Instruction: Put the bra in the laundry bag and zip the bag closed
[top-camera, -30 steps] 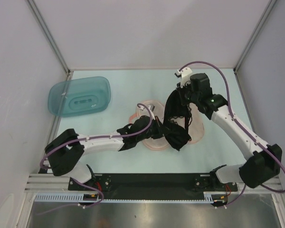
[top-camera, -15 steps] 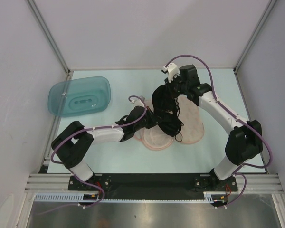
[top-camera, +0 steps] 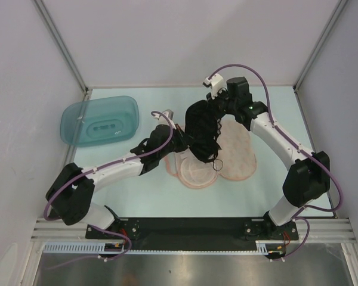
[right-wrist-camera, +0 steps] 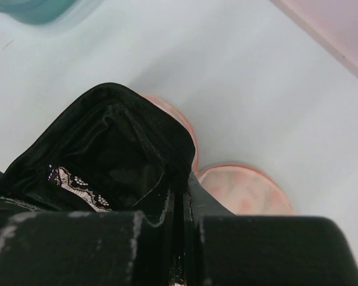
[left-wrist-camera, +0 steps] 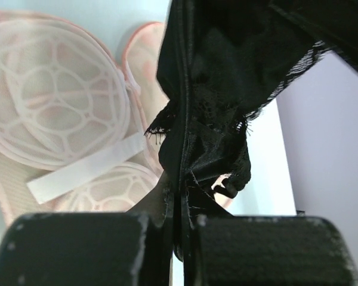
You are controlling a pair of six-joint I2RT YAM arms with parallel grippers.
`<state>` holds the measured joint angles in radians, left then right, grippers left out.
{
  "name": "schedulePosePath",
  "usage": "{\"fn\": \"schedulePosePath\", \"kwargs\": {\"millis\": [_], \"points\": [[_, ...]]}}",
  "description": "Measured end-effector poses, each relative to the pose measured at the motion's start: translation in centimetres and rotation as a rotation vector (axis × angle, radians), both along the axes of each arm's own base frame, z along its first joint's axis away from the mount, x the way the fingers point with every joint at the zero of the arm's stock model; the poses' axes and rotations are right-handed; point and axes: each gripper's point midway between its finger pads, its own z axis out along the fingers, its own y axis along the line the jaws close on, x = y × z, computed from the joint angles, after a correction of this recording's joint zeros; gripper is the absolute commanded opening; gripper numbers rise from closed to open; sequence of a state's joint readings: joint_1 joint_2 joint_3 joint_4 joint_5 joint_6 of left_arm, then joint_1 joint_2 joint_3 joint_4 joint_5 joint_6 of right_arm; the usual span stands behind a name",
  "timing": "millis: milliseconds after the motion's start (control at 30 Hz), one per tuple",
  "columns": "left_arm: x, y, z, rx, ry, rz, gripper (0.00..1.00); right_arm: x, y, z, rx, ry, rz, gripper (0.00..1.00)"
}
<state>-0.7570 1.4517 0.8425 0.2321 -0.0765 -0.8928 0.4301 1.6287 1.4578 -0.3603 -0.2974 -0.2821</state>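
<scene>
The black bra (top-camera: 203, 132) hangs stretched between both grippers above the open peach laundry bag (top-camera: 235, 156), whose two lobes lie flat on the table. My left gripper (top-camera: 180, 138) is shut on the bra's lower left edge (left-wrist-camera: 180, 179). My right gripper (top-camera: 218, 106) is shut on the bra's upper edge (right-wrist-camera: 167, 173), behind the bag. The left wrist view shows the bag's pale mesh lining (left-wrist-camera: 53, 113) and a white label strip (left-wrist-camera: 86, 167) below the bra. The right wrist view shows the bag's peach lobe (right-wrist-camera: 244, 190) under the bra.
A teal translucent plastic tub (top-camera: 99, 121) stands upright at the back left of the pale table (top-camera: 274, 190). White walls and metal posts enclose the table on three sides. The teal tub's edge also shows in the right wrist view (right-wrist-camera: 36, 9).
Both grippers have carried the bra to the left, toward the back of the table. The left arm has stretched out farther. The bag's front lobes now show more.
</scene>
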Motion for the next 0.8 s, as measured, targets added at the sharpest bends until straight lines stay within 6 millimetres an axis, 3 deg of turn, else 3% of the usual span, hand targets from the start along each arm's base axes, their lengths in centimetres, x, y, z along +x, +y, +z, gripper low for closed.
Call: {"fn": "schedulePosePath", "kwargs": {"millis": [367,633,800], "points": [[0.5,1.1,-0.9,0.044,0.001,0.004,0.00,0.2,0.1,0.9,0.010,-0.016,0.004,0.00],[-1.6,2.0,-5.9,0.103,0.091,-0.035,0.00,-0.4,0.0,0.0,-0.008,0.020,0.019,0.00],[-2.6,1.5,-6.9,0.084,0.122,-0.084,0.00,-1.0,0.2,-1.3,-0.034,0.049,0.052,0.00]]}}
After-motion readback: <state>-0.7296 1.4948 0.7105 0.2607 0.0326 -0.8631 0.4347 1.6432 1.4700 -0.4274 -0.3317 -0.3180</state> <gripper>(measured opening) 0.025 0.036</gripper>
